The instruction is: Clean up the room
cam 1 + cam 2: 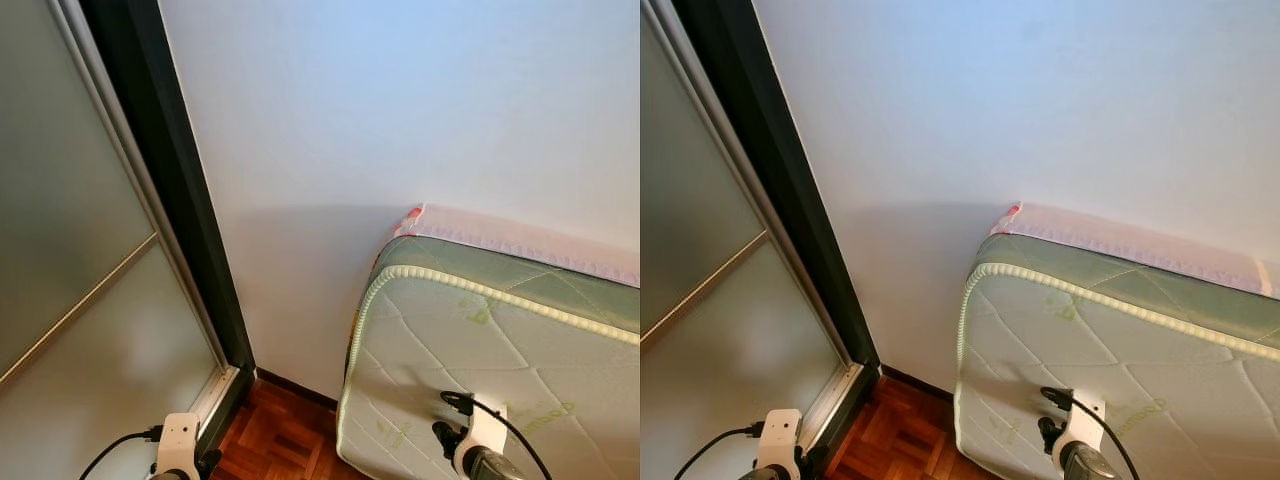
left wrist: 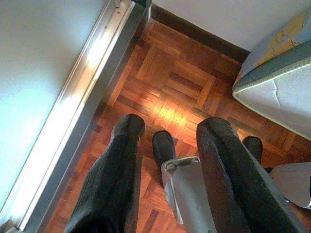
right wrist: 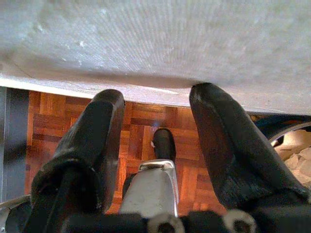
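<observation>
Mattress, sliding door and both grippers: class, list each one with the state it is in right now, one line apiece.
Mattress: patterned sheet on its far side, one corner near the wall.
Sliding door: frosted panel across the opening by the dark frame.
Left gripper: open, holding nothing, above the parquet floor.
Right gripper: open, holding nothing, beside the mattress edge.

A quilted mattress [image 1: 500,350] leans near a frosted sliding door [image 1: 70,300] on parquet floor [image 2: 180,87].
</observation>
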Robot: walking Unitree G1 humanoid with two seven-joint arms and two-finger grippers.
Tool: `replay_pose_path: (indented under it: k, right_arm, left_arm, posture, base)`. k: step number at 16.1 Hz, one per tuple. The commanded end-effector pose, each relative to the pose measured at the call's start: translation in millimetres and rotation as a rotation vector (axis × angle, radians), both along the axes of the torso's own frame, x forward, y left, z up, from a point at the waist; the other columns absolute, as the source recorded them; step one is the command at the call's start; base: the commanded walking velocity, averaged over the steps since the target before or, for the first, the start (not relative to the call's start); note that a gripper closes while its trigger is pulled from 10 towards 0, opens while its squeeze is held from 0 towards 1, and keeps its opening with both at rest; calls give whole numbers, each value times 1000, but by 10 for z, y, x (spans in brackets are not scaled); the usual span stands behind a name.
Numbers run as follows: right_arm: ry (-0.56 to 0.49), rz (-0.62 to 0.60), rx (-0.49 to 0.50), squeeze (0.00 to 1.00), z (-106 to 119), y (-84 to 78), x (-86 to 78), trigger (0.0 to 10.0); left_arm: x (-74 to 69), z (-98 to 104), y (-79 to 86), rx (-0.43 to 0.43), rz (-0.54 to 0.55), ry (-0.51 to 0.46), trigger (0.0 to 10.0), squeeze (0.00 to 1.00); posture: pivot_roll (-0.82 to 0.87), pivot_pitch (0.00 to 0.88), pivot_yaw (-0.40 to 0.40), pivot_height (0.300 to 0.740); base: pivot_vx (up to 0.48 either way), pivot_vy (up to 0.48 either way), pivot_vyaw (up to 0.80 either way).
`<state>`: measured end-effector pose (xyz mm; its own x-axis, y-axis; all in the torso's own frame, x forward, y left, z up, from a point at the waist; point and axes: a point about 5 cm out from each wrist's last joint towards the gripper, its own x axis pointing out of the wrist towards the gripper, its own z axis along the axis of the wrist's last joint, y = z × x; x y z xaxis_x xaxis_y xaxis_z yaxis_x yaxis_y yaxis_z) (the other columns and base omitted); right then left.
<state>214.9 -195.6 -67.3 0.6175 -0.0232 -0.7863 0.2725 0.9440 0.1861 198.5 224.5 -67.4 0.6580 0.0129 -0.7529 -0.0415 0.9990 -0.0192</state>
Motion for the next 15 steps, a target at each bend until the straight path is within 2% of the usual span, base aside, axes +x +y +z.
replay_pose_path:
  k: [1, 5, 15]
  right_arm:
    - [-40, 14, -25, 0, 75, -53, 105, 10000]
    - [-44, 5, -22, 0, 79, -52, 113, 10000]
    - [-44, -1, -16, 0, 77, -47, 111, 10000]
  left_arm:
    - [-62, -36, 8, 1, 2, 33, 10000, 0]
    - [-55, -32, 10, 0, 3, 32, 10000, 0]
    - [-54, -31, 12, 3, -2, 31, 10000, 0]
  posture:
    - [24, 0, -31, 740]
    - [24, 0, -31, 740]
    - [24, 0, -30, 740]
  base:
    - [0, 0, 0]
    - [0, 0, 0]
    - [-250, 0, 0]
